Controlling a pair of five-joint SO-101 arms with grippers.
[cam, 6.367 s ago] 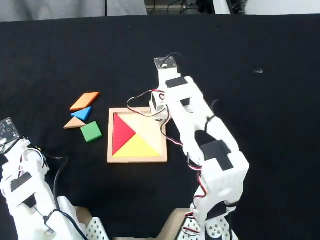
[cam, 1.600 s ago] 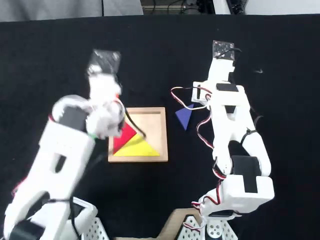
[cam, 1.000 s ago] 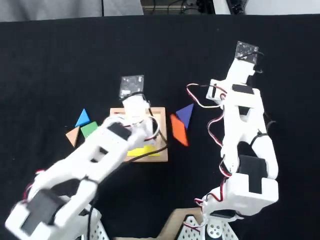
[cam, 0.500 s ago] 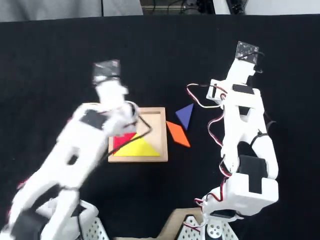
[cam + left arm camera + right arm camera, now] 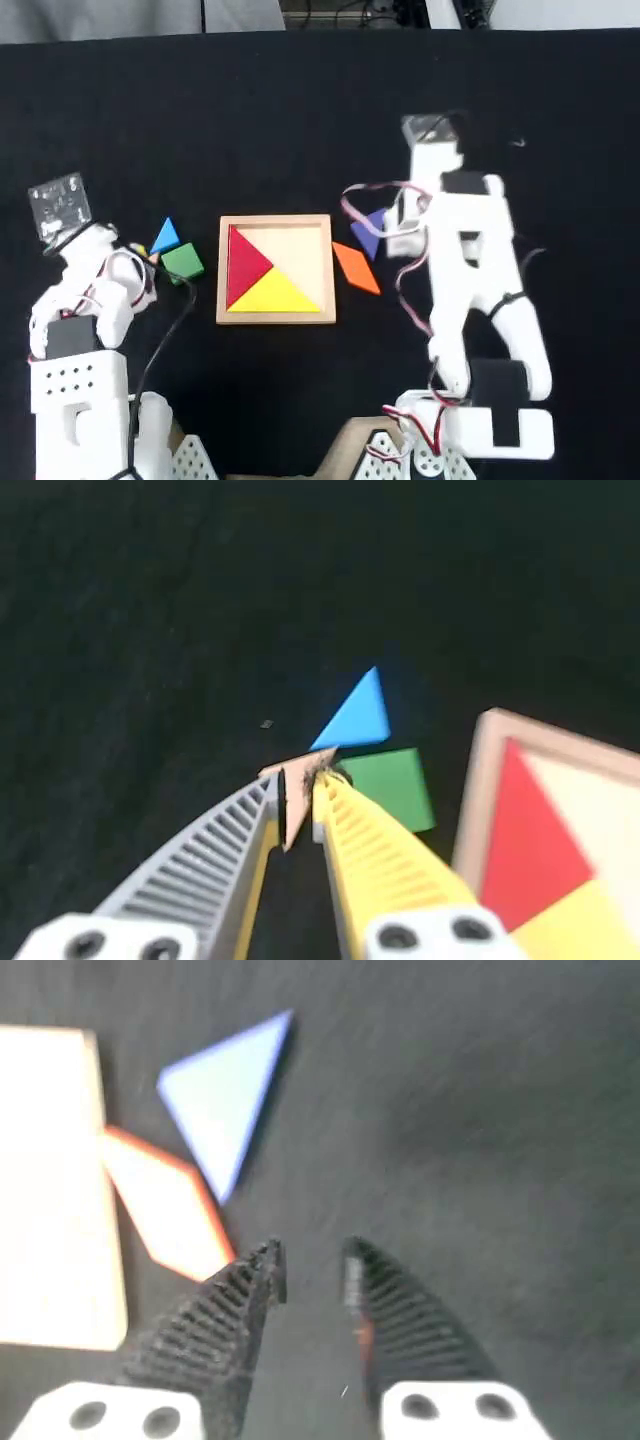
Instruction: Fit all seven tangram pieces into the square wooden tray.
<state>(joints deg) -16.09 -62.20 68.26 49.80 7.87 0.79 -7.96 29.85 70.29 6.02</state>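
The left gripper [image 5: 300, 783] hovers, shut and empty, above the tan triangle [image 5: 294, 802] just beside the blue triangle [image 5: 355, 717] and green square [image 5: 388, 785], off the tray's [image 5: 275, 219] left edge. A red triangle [image 5: 245, 265] and a yellow triangle [image 5: 277, 295] lie in the tray. The right gripper [image 5: 310, 1260], fingers narrowly apart and empty, hovers near the orange parallelogram [image 5: 165, 1212] and purple triangle [image 5: 225, 1090], off the tray's right edge.
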